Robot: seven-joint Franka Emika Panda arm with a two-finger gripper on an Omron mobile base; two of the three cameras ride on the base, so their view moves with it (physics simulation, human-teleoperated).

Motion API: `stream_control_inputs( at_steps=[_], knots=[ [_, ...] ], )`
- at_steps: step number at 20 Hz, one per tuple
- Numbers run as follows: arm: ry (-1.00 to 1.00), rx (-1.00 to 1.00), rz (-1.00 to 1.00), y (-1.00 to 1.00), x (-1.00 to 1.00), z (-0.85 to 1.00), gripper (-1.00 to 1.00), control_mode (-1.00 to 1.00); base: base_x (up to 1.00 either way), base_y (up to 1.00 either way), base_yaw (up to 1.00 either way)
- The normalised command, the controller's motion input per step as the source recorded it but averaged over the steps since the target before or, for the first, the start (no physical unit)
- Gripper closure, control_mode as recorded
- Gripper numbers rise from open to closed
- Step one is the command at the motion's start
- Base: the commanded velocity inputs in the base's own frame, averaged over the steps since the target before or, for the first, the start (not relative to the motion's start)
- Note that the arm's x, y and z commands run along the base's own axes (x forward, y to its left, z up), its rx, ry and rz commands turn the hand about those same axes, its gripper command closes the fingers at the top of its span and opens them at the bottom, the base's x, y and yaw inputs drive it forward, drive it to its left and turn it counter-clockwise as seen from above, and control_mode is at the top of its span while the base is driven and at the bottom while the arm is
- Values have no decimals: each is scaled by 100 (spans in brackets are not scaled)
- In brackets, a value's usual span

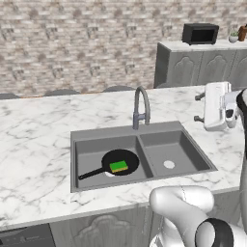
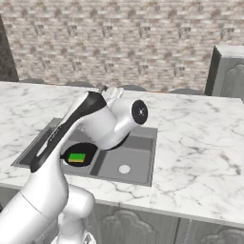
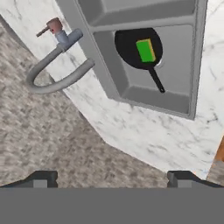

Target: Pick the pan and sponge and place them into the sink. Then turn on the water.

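Observation:
The black pan (image 1: 107,159) lies in the left basin of the grey sink (image 1: 120,133), its handle pointing left. The green sponge (image 1: 118,166) rests on the pan. My gripper (image 1: 198,107) hangs open and empty over the counter to the right of the faucet (image 1: 141,103), fingers pointing toward it. From the hand, the gripper (image 3: 113,180) looks down on the faucet (image 3: 48,83), the sink (image 3: 131,94), the pan (image 3: 129,47) and the sponge (image 3: 145,51). My arm hides part of the sink (image 2: 143,182); the pan (image 2: 88,148) and sponge (image 2: 76,157) peek out beside it. No water is in view at the spout.
White marble counter (image 1: 38,140) surrounds the sink. A black microwave (image 1: 200,34) sits on a grey cabinet (image 1: 202,67) at the back right, before a brick wall. Stool tops (image 1: 60,91) line the counter's far edge.

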Motion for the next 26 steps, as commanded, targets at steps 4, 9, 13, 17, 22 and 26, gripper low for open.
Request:
stream_control_inputs(
  at_steps=[4,9,13,17,22,26],
  knots=[
    [40,53,-10,-17,51,-34,-100,-100,0,0,0],
    [24,50,-6,-6,53,-73,-100,-100,0,0,0],
    [4,23,-2,1,51,-77,-100,-100,0,0,0],
    [0,5,-4,10,55,-31,-100,-100,0,0,0],
    [3,3,-5,6,72,-3,-100,-100,0,0,0],
    [13,4,0,0,76,-10,-100,-100,0,0,0]
  ],
)
